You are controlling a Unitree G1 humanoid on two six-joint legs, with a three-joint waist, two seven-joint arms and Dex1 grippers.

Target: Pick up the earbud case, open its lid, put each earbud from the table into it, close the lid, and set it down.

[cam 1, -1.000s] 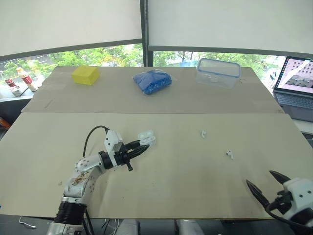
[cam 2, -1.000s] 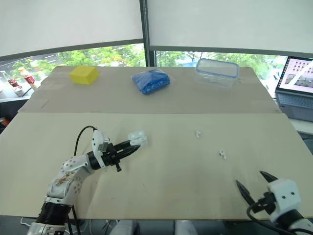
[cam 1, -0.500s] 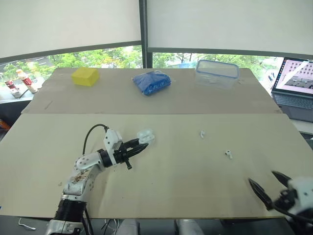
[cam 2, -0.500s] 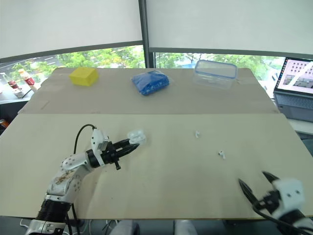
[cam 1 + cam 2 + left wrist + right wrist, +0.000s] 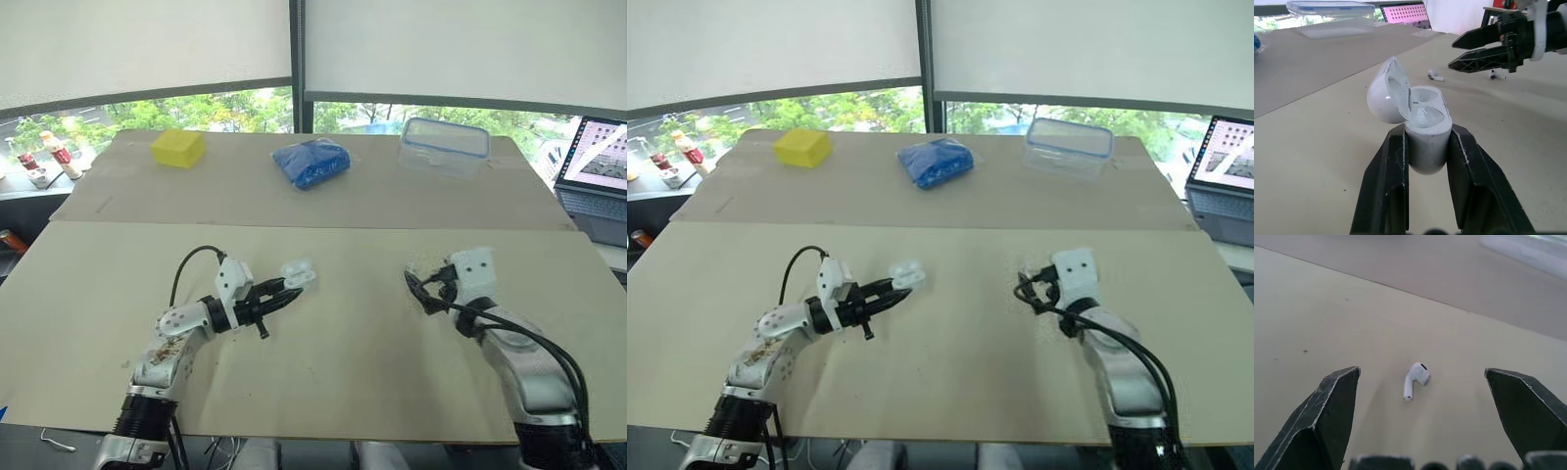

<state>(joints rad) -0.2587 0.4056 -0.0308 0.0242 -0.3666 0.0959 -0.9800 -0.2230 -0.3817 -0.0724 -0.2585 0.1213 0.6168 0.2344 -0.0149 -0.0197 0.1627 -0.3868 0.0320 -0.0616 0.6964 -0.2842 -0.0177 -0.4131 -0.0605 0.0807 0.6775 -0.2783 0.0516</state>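
**Right pincer lined up on the first earbud**

The right pincer [image 5: 419, 291] hovers low over the worktop [image 5: 343, 372] with its fingers spread wide. One earbud [image 5: 1415, 378] lies just ahead, centred between them. Its stem points roughly back toward the pincer, so closing should squeeze it across the stem. The second earbud [image 5: 1497, 75] lies near that arm. Well to the left, the left pincer [image 5: 284, 292] pinches the earbud case [image 5: 1422, 122], lid open.

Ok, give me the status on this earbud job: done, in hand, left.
Done: the earbud case is lifted in the left end effector, lid open, nothing inside. In hand: the open right end effector frames one earbud on the table. Left: seat it and the other earbud, shut the lid, set the case down.
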